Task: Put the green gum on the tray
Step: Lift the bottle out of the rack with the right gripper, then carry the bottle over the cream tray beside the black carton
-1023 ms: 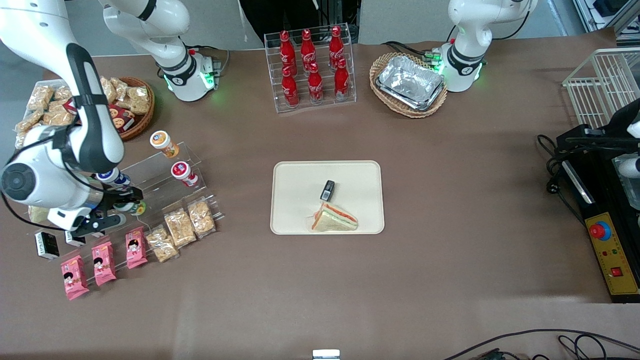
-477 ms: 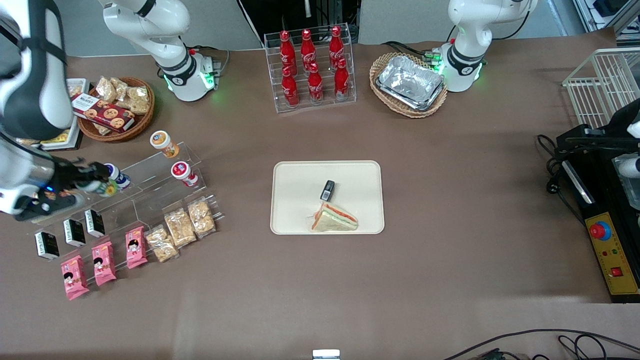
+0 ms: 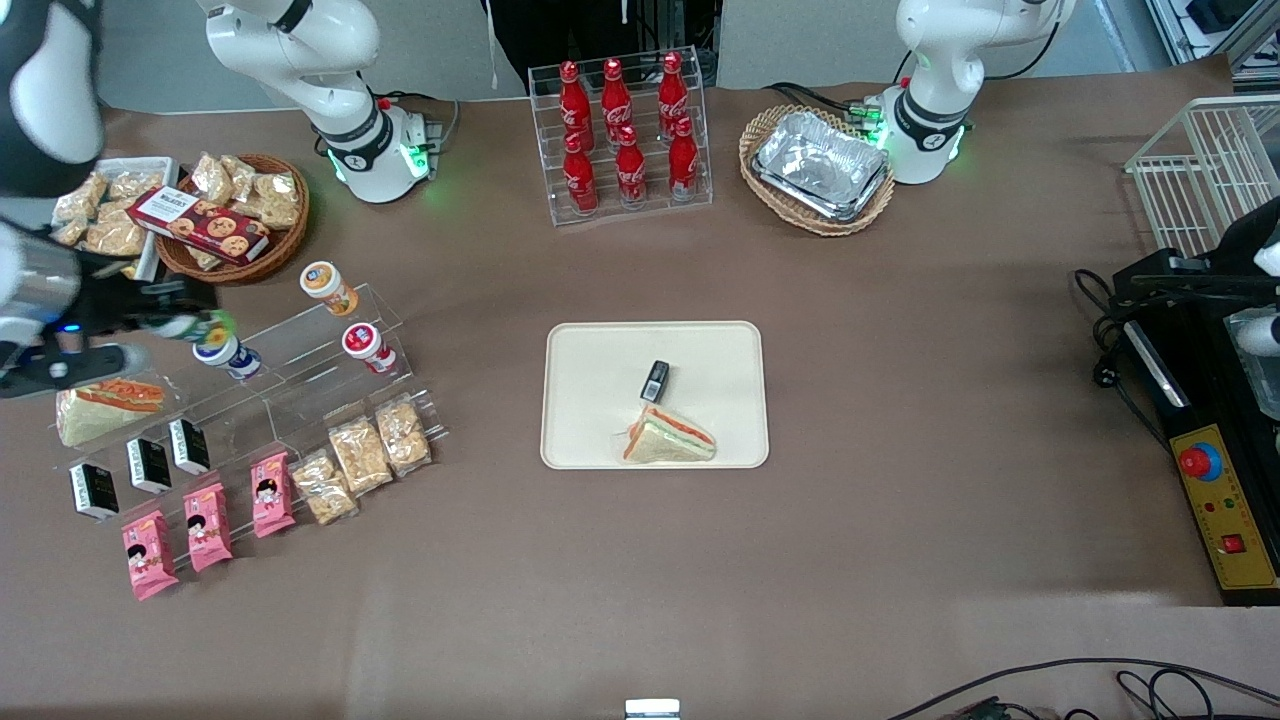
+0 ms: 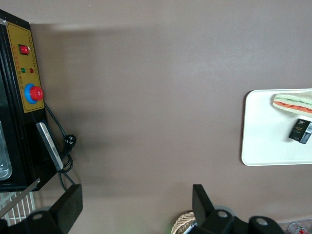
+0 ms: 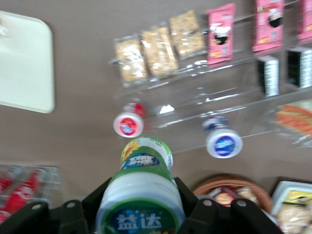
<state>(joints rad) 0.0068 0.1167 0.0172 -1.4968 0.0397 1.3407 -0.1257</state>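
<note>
The green gum (image 3: 200, 327), a small white bottle with a green lid, is held in my right gripper (image 3: 185, 318) in the air above the clear acrylic shelf (image 3: 300, 370), high above the blue-lidded bottle (image 3: 226, 356). In the right wrist view the gripper (image 5: 141, 210) is shut on the green gum (image 5: 141, 190), with a black finger on each side. The cream tray (image 3: 600, 400) lies in the table's middle, toward the parked arm's end from the gripper, with a sandwich (image 3: 668, 438) and a small black pack (image 3: 655, 380) on it. The tray also shows in the right wrist view (image 5: 24, 63) and the left wrist view (image 4: 265, 136).
A red-lidded bottle (image 3: 365, 342) and an orange-lidded bottle (image 3: 325, 285) stand on the shelf. Snack bags (image 3: 365, 455), pink packs (image 3: 205, 520) and black packs (image 3: 150, 465) lie nearer the camera. A wicker basket (image 3: 235, 215), a cola rack (image 3: 622, 135) and a foil-tray basket (image 3: 818, 168) stand farther back.
My gripper has lifted the green gum off the shelf and drawn it farther from the camera and toward the working arm's end. A wrapped sandwich by the shelf has come into view.
</note>
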